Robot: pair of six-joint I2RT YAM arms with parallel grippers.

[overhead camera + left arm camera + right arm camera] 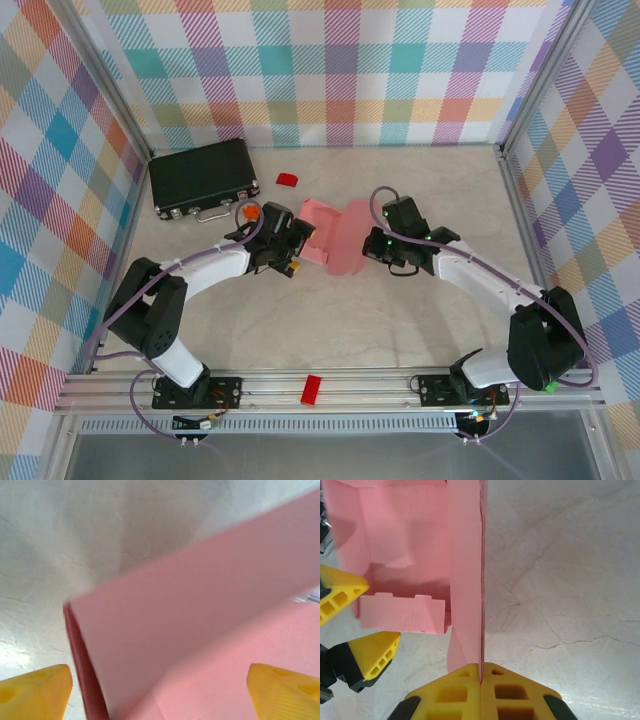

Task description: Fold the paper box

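Note:
The pale-pink paper box (330, 235) lies partly folded at the table's middle, between the two arms. My right gripper (373, 246) is at its right side. In the right wrist view the yellow jaws (481, 679) are shut on the edge of an upright pink flap (467, 580), and a tabbed wall (402, 614) stands to the left. My left gripper (291, 252) is at the box's left side. Its yellow fingertips (35, 690) stand wide apart, open, over pink card (200, 630) that touches neither. They also show in the right wrist view as the left gripper's fingers (370, 655).
A black case (203, 177) lies at the back left, with a small red block (287, 180) to its right. Another red block (312, 389) rests on the front rail. Plaid walls close in the back and both sides.

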